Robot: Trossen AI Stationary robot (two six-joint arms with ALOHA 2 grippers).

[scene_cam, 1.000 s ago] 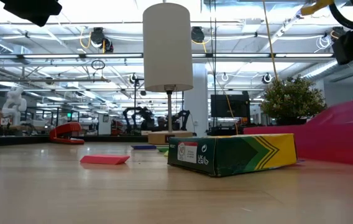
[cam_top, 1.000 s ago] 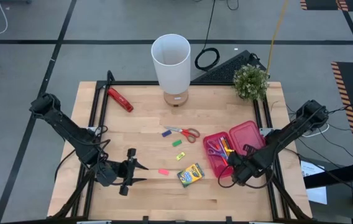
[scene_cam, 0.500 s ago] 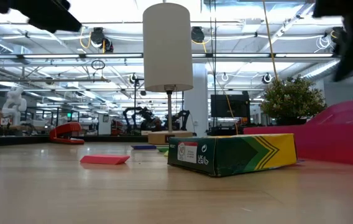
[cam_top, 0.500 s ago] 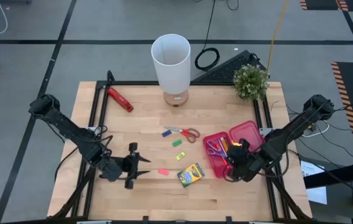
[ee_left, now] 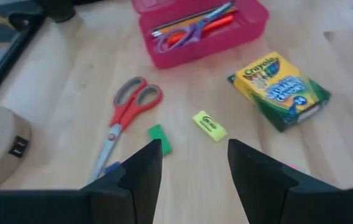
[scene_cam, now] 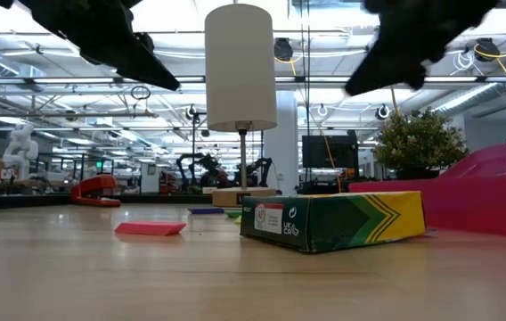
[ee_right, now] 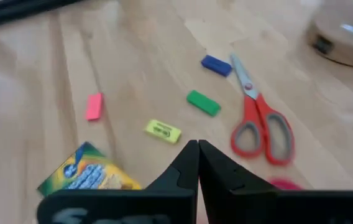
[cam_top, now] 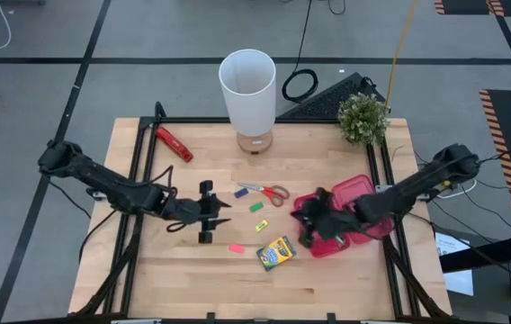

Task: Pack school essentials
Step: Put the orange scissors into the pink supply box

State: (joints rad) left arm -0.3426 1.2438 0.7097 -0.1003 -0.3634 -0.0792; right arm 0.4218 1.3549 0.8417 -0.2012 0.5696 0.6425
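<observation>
With its fingers apart, the left gripper [cam_top: 209,213] should stay clear of the red scissors [cam_top: 265,191] lying at its 3 o'clock on the table [cam_top: 192,270], while the right gripper [cam_top: 314,214], fingers together, hovers over the pink case [cam_top: 363,193] and should go to the scissors.

Left gripper [cam_top: 212,212] sits left of frame centre, fingers spread apart. Right gripper [cam_top: 304,219] sits right of centre, fingers pressed together, arm reaching inward.
</observation>
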